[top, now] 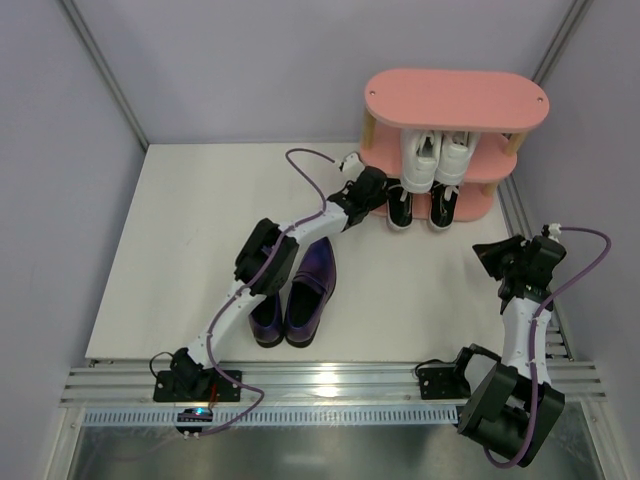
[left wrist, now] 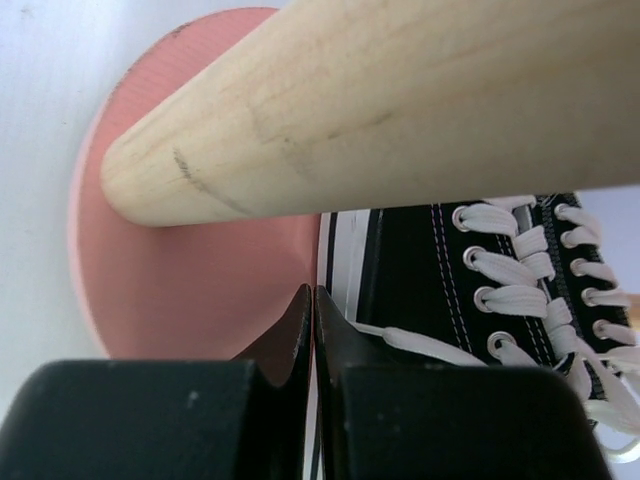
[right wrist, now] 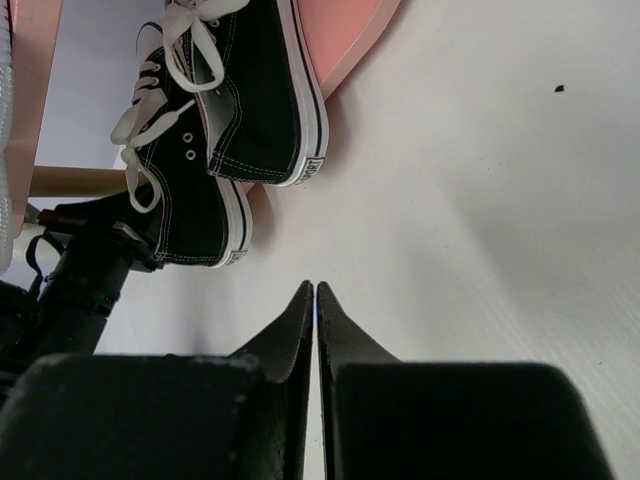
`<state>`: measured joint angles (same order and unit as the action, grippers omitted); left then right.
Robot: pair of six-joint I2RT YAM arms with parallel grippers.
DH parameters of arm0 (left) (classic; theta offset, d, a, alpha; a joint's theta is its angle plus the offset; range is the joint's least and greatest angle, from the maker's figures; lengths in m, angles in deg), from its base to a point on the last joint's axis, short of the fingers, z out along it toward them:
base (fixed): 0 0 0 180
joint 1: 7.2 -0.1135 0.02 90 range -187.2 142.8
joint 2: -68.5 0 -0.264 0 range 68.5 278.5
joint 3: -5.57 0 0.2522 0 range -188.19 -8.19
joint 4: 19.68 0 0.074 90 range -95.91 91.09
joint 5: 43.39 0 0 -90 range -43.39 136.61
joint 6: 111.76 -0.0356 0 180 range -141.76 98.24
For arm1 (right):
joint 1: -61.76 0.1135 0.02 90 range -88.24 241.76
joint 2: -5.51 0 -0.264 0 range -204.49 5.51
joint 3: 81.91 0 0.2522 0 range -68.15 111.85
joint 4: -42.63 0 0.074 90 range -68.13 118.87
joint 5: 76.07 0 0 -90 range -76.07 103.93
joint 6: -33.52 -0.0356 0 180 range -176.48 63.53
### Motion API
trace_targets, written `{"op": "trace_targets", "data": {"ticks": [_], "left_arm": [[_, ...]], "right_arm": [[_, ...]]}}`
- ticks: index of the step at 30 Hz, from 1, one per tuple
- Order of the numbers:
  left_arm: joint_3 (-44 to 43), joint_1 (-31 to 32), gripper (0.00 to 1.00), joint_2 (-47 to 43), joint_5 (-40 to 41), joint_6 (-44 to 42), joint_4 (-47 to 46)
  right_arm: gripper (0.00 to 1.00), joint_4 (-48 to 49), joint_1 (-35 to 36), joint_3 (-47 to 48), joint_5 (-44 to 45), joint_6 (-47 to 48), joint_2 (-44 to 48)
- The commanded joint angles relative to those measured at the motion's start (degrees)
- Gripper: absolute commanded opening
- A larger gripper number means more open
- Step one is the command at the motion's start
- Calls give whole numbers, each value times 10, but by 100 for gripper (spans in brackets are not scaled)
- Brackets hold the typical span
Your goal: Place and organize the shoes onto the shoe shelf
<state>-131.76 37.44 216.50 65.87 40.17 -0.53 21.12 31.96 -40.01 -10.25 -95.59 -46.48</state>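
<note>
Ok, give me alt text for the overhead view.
A pink shoe rack at the table's far right holds white sneakers on its middle tier, black sneakers below. Purple loafers lie on the table under the left arm; the shut left gripper is by the rack.

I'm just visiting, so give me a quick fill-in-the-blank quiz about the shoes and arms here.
The white sneakers sit on the pink shelf's ____ tier.
The black sneakers sit on its ____ tier.
The purple loafers stand on the ____, not yet shelved.
Both the left gripper and the right gripper are ____.
Missing words: middle; bottom; table; shut.
</note>
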Motion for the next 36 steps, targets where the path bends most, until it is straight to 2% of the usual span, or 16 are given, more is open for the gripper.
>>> {"op": "trace_targets", "data": {"ticks": [1,24,36], "left_arm": [[-26,55,0,24,-87,13,-50],[-33,84,1,57,-115,98,-94],[251,30,0,-136,-91,53,-177]], "right_arm": [[4,20,-3,-3,-2,10,3],[4,8,-4,-5,-8,13,10],[4,20,-4,-27,-13,13,21]]}}
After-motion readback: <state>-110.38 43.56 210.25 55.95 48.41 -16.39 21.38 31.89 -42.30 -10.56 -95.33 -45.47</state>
